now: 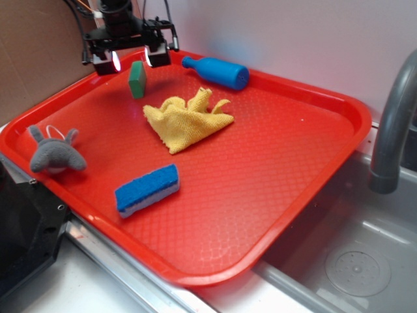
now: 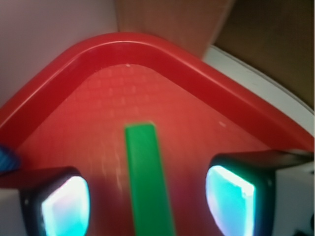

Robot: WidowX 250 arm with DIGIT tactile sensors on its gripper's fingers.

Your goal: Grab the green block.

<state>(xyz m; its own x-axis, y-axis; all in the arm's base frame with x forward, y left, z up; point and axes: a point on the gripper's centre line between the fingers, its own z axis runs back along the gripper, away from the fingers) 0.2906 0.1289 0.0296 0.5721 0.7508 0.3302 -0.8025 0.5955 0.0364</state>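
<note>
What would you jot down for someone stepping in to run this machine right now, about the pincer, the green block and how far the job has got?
Pincer: open, both fingers lit, poised over the far left corner of the red tray, holding nothing.
Green block: standing on edge on the tray, just under the pincer; in the wrist view it lies between the two fingers, with gaps on both sides.
Done: the pincer is lined up over the block.
Left: lower if needed, close on the block, lift it.
Also on the tray, all apart from the block: blue bottle, yellow cloth, blue sponge, grey plush toy.
</note>
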